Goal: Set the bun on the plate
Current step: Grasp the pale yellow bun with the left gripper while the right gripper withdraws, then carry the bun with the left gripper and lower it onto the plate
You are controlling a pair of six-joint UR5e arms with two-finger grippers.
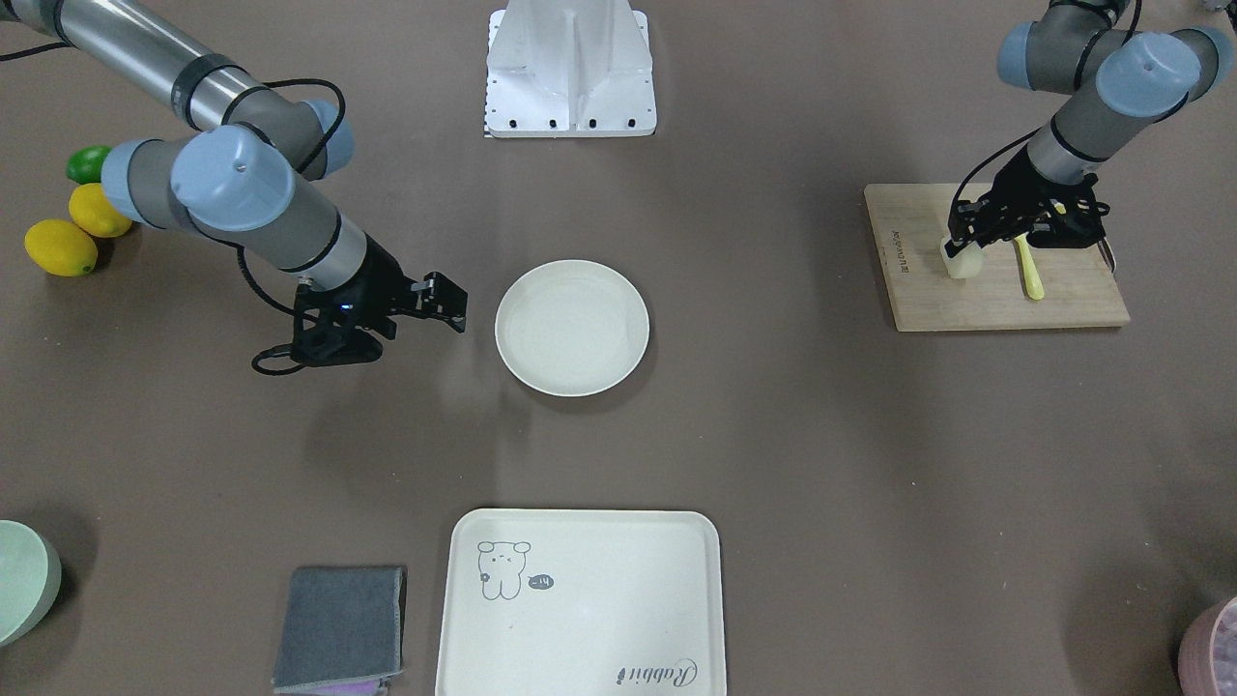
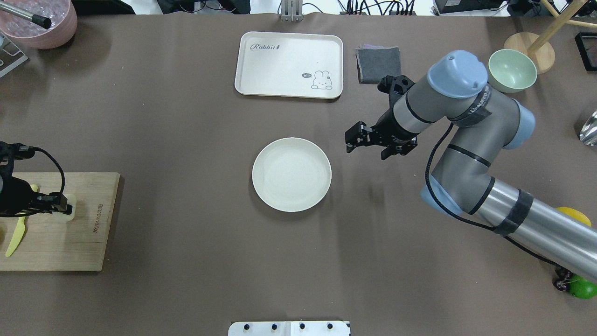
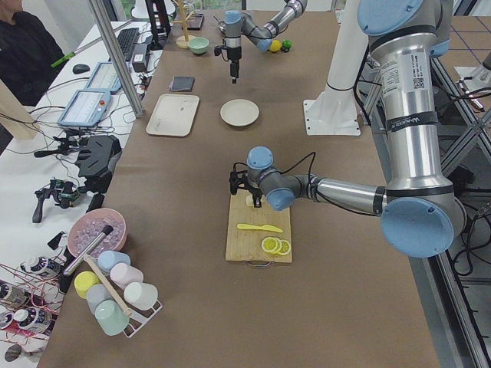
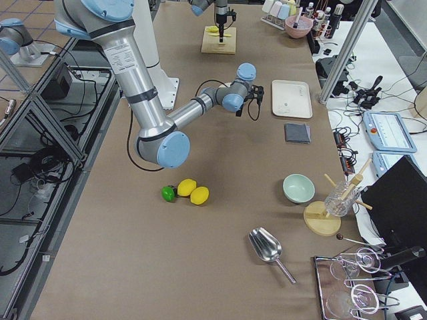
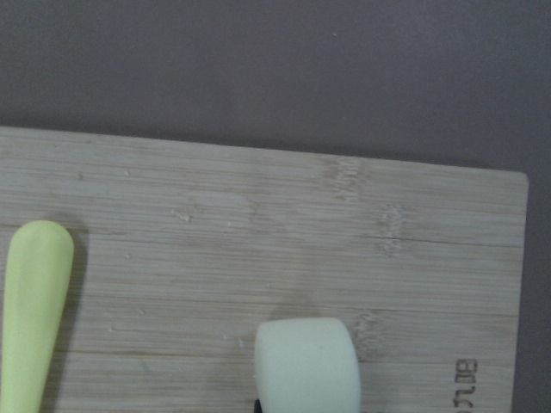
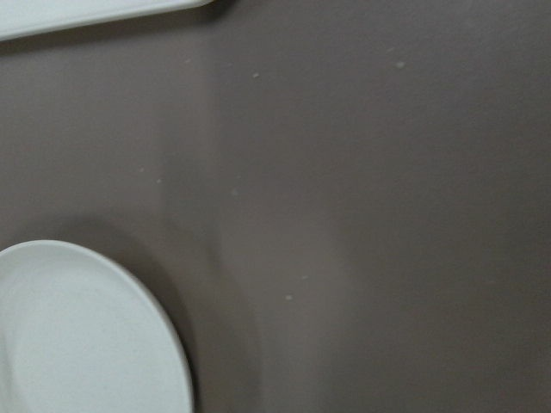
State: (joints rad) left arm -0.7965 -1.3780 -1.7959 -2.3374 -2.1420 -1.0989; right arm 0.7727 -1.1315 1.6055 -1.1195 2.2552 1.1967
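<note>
**Left edge of the surface [image 2: 186,140].** The left arm reaches in low over a wooden cutting board [image 2: 70,242], with its wrist turned so the left tool [image 2: 58,205] points down at the board. The tool is closed on the bun [image 2: 65,208], a pale lump held over the part of the board nearer the plate. Whether the bun touches the wood cannot be told. A yellow knife [image 2: 16,235] lies flat on the board beside the tool.

**Centre.** The plate [image 2: 291,174] sits alone, well apart from the board. A cream tray [image 2: 289,65] lies beyond it near the far edge.

**Right.** The right arm comes in from the near right corner with its elbow folded and its wrist bent back toward the centre. The right tool [image 2: 349,141] hovers just beside the plate's right rim. Its jaws stand apart and hold nothing.
</note>
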